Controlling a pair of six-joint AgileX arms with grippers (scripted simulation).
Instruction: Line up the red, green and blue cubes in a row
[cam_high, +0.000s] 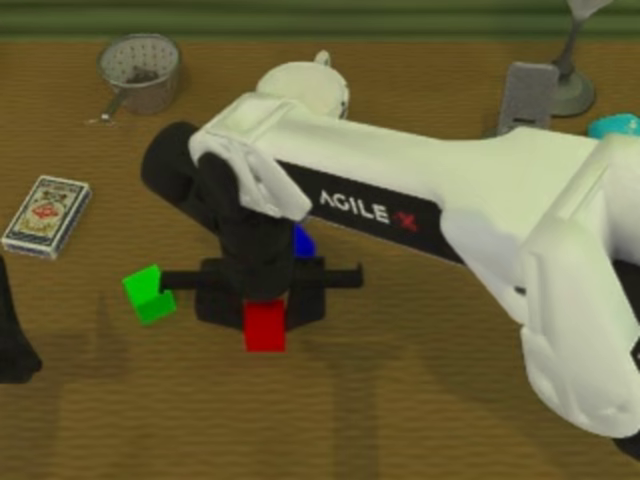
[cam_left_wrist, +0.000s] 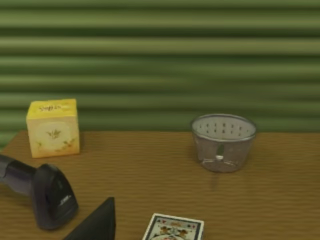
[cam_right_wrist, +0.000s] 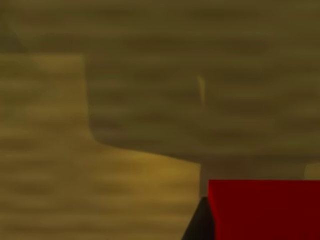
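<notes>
the right arm reaches across the wooden worktop (cam_high: 420, 400) from the top view's right, its gripper (cam_high: 264, 312) pointing down near the middle and clenched on the red cube (cam_high: 265, 326). the red cube is small, plain and bright red, flat-faced with crisp edges; in the top view it shows just below the black gripper body, and in the right wrist view it fills the corner as a solid red block (cam_right_wrist: 264, 210) with a dark finger (cam_right_wrist: 200, 222) against its side.

the green cube (cam_high: 149, 293) is the same small size, bright green, sitting on the worktop to the left of the red one, near the tip of the gripper's black crossbar and turned a little askew. the blue cube (cam_high: 303, 240) is deep blue and mostly hidden under the right arm's wrist, only a corner showing, just behind the gripper.

the left arm is parked at the left edge of the worktop; whether its gripper is released or clenched i cannot tell.

around the edges stand a metal strainer (cam_high: 139, 70), a deck of playing cards (cam_high: 46, 216) and a white teapot (cam_high: 305, 85).
</notes>
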